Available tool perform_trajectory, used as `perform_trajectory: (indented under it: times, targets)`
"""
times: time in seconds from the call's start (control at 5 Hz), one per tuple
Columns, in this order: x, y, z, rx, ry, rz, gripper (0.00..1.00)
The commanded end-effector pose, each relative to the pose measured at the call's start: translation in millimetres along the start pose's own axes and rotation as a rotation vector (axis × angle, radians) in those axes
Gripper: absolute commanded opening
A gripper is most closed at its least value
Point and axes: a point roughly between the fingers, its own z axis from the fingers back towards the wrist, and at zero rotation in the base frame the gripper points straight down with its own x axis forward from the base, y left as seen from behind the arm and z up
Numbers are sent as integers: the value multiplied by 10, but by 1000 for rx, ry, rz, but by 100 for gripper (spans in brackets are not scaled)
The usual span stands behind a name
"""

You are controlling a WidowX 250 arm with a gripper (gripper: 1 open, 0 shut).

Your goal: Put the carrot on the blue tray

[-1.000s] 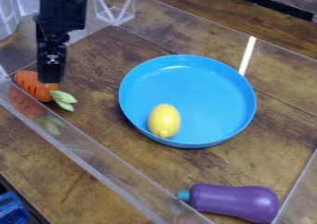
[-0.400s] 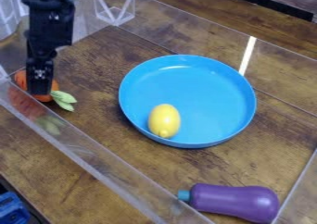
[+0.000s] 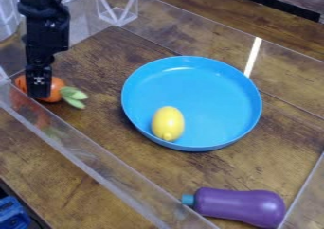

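The small orange carrot (image 3: 51, 89) lies on the wooden table at the far left, its light green leafy top (image 3: 76, 97) pointing right. My black gripper (image 3: 41, 80) points straight down with its tips around the carrot's orange body; the jaws stand open and nothing is lifted. The arm hides part of the carrot. The round blue tray (image 3: 222, 93) sits to the right of centre, well apart from the carrot and gripper.
A yellow lemon (image 3: 168, 122) lies inside the tray near its front left. A purple eggplant (image 3: 241, 205) lies at the front right. A clear plastic wall (image 3: 114, 176) runs along the table's front left edge, close to the carrot.
The gripper has come down and shifted left, from above the carrot to around it. The carrot and its leaves look slightly nudged.
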Motion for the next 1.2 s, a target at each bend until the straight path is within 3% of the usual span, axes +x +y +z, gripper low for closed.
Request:
perform_trajectory:
  times: [0.0,0.2,1.0]
  targets:
    - [-57,99,-18,26,-19,23,100]
    - [-19,111,-47,29,-27,17,0]
    - [80,116,22,46,-50,-7,0]
